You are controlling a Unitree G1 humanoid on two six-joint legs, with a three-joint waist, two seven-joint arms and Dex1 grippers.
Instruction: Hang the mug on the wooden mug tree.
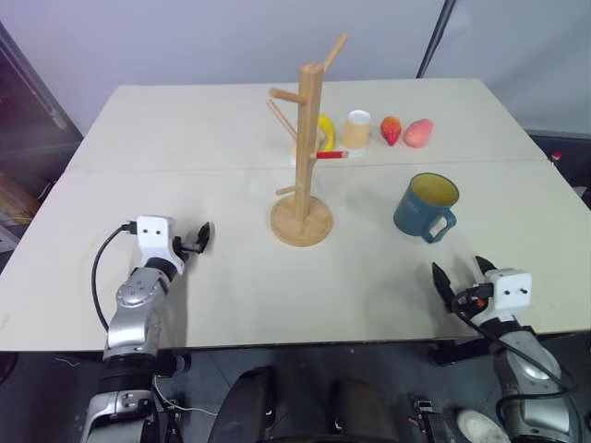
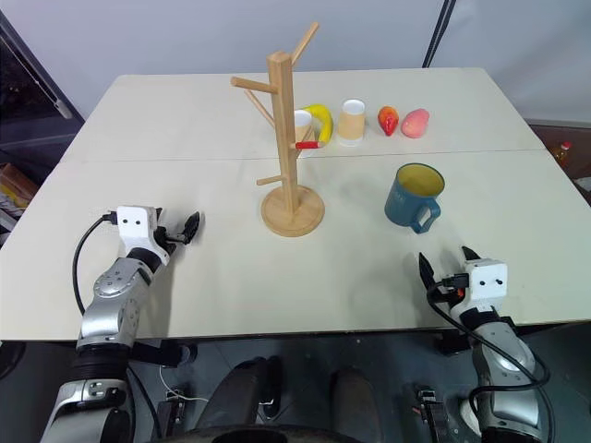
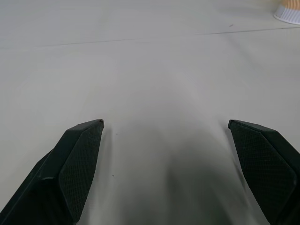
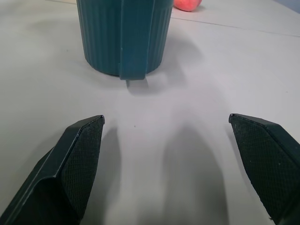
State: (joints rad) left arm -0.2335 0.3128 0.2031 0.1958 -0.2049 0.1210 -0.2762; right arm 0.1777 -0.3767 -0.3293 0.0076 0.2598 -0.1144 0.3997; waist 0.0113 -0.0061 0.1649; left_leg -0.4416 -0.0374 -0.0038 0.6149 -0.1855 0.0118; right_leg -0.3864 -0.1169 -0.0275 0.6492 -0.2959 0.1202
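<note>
Blue mug (upright) stands beside wooden mug tree.

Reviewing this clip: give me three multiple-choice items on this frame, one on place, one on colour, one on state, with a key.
1. Where does the mug stand?
A. on the table, on the right gripper's side of the wooden mug tree
B. hung on a peg
C. in the left gripper

2. What colour is the mug's inside?
A. white
B. yellow
C. red

3. How is the right gripper?
A. shut on the mug
B. shut, empty
C. open, empty

Key: 1 A, it sits upright on the table beside the tree's base; 2 B, the head views show a yellow interior; 3 C, the fingers stand apart short of the mug.
</note>
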